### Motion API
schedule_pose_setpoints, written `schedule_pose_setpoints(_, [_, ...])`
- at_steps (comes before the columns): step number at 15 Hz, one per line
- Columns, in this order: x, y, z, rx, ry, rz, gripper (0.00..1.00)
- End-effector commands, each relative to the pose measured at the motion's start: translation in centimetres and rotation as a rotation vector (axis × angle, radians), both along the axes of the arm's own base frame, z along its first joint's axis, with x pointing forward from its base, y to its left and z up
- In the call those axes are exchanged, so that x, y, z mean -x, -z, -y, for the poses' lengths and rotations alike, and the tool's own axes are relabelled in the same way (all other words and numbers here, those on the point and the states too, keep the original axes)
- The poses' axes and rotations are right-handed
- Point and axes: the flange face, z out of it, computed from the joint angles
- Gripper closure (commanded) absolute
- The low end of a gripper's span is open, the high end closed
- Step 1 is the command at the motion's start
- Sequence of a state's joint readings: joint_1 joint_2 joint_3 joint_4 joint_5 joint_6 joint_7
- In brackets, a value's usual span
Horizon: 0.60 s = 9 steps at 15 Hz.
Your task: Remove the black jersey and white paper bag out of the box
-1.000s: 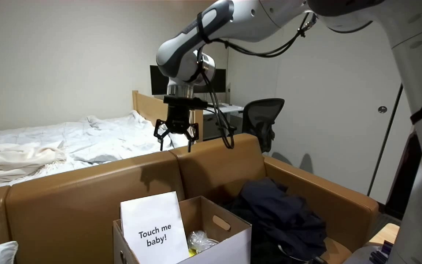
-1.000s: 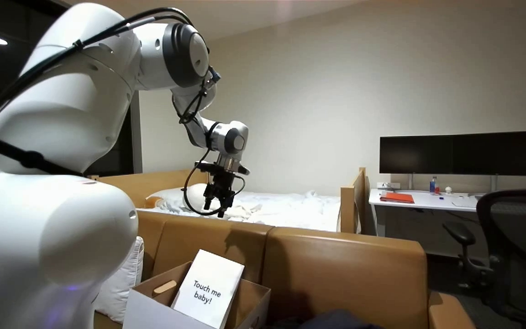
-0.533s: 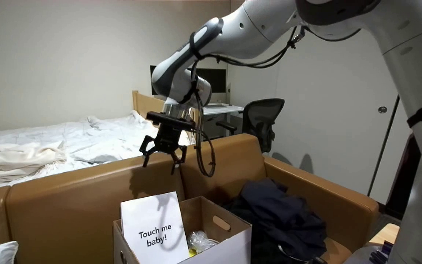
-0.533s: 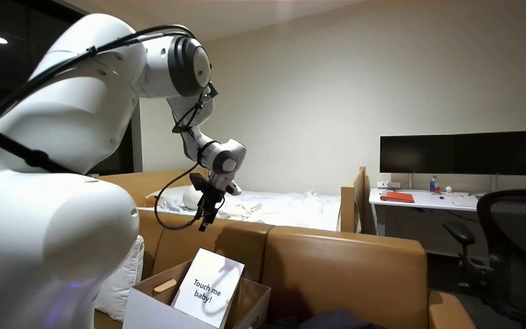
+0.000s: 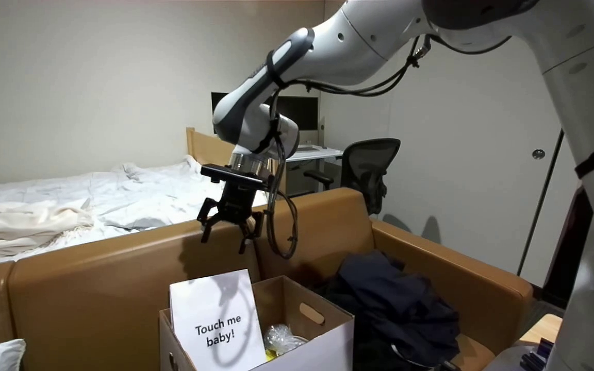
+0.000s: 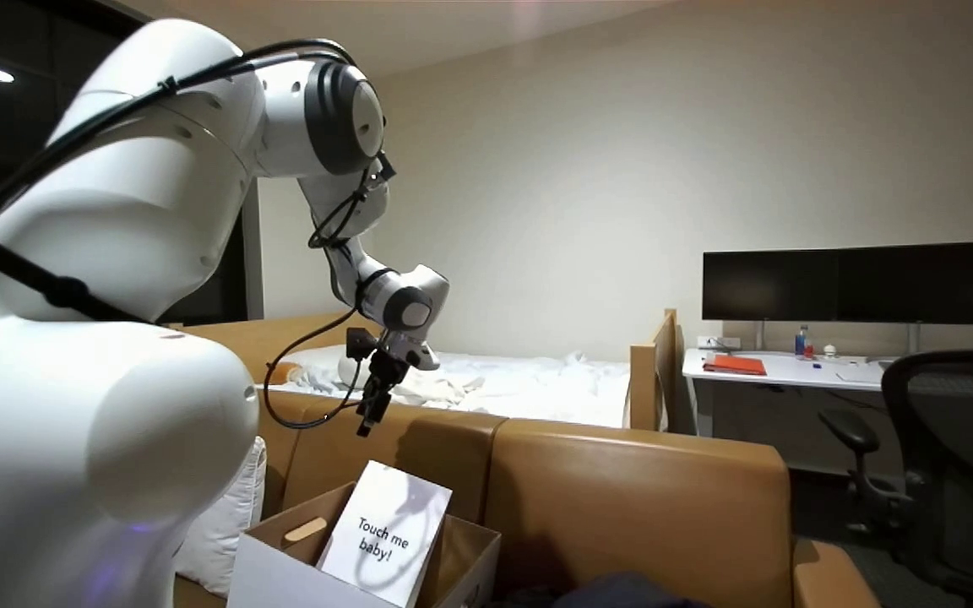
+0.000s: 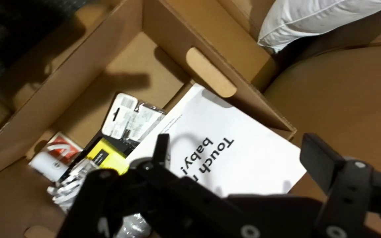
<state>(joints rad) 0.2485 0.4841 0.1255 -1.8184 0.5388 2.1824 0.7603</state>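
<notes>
The slanting gripper [image 5: 224, 243] hangs, fingers [image 7: 321, 162] spread, above the box [image 5: 323, 350] where the white paper bag [image 5: 214, 304] leans, what seems the black jersey [image 5: 400, 304] on the sofa [image 5: 121, 288] alongside; if lowered askew, I fear, one finger could knock the bag flat.

White paper bag [image 5: 219, 314]: front face marked "Touch me baby!" in black, set in two lines; legible in both exterior views. In the wrist view the same marking appears upside down and aslant; "Touch" and "baby!" can be read, "me" is mostly covered. Smaller print along the bag's edge: too small to read. Also in the wrist view: Yellow package [image 7: 113, 161], black label [image 7: 101, 157], print illegible. White hang card [image 7: 121, 120], barcode [image 7: 131, 101] and fine print, illegible. Red-and-white package [image 7: 64, 148], white graphic on red, blurred.
</notes>
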Motion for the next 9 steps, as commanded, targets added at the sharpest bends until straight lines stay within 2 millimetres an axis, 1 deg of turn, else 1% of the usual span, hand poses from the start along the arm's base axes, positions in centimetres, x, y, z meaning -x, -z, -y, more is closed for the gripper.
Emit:
schedule_pose_setpoints(1, [-4.0, 2.2, -1.1, -0.113, 0.163, -0.011, 0.0])
schedule_pose_setpoints(6, [-6.4, 6.3, 1.7, -0.072, 0.415, -0.046, 0.0])
schedule_pose_setpoints(8, [-6.8, 7.0, 3.7, -0.054, 0.512, -0.048, 0.0])
schedule_pose_setpoints(9, [-6.6, 6.6, 4.8, -0.05, 0.563, -0.048, 0.0])
